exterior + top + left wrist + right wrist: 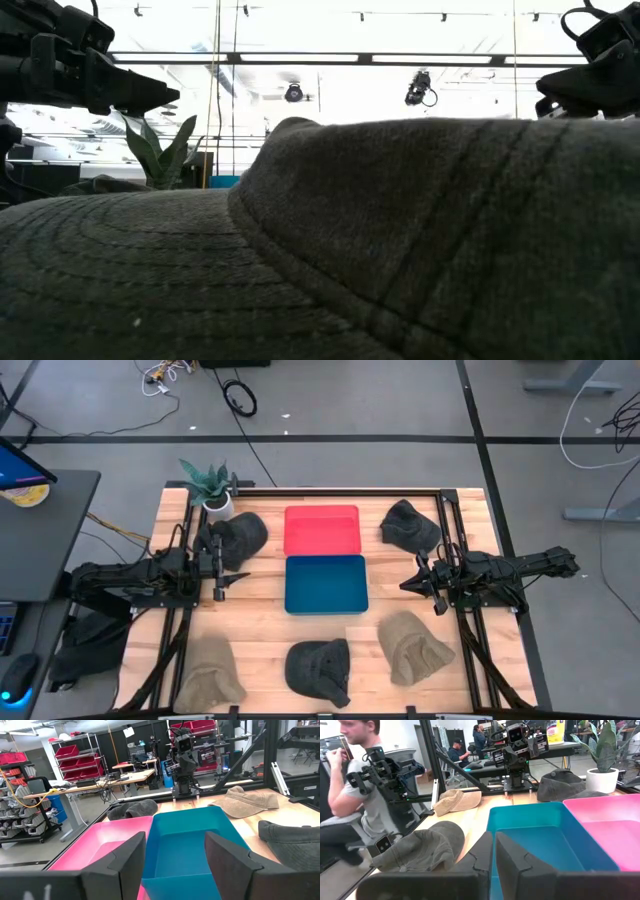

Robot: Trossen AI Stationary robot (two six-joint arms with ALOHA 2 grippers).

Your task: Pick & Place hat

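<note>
Several caps lie on the wooden table, resting on their brims and crowns. Dark ones (240,535) lie by the plant, at the far right (410,525) and near the front middle (320,668). Tan ones lie at the near left (210,670) and near right (412,648). The front dark cap fills the low view (400,240). My left gripper (232,574) (175,852) is open, hovering left of the blue tray. My right gripper (408,582) (494,855) is shut, hovering right of that tray. Neither touches a cap.
A red tray (322,529) and a blue tray (326,584) sit mid-table between the arms. A potted plant (212,488) stands at the far left corner. Black frame rails run along both table sides. People show beyond the table in the right wrist view (355,775).
</note>
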